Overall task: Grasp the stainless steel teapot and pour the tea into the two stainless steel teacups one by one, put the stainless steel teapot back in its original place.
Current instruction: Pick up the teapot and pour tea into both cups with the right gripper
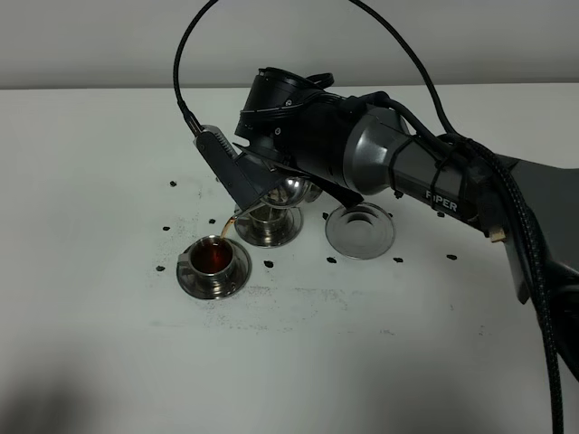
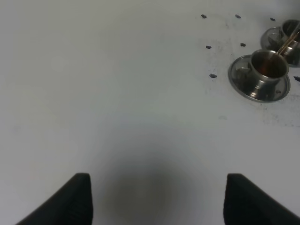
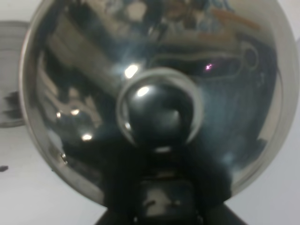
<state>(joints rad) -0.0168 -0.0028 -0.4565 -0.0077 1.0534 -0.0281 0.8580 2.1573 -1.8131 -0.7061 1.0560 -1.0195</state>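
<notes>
Exterior high: right gripper [image 1: 244, 185] clenched on the tilted stainless steel teapot [image 1: 294, 190], spout over the near-left teacup [image 1: 213, 260].
Second teacup [image 1: 269, 224]: just right of the spout and farther back.
Left gripper [image 2: 157, 199]: fingers spread, empty, well apart.

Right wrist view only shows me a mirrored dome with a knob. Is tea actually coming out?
Observer: Yes. A thin stream runs from the teapot into the near teacup, which holds reddish tea.
Operator: And the second cup?
Observer: The far teacup stands on its saucer right by the pot. Its contents are hidden.
Operator: Left arm?
Observer: The left end effector is open over the table, apart from both cups.
</notes>
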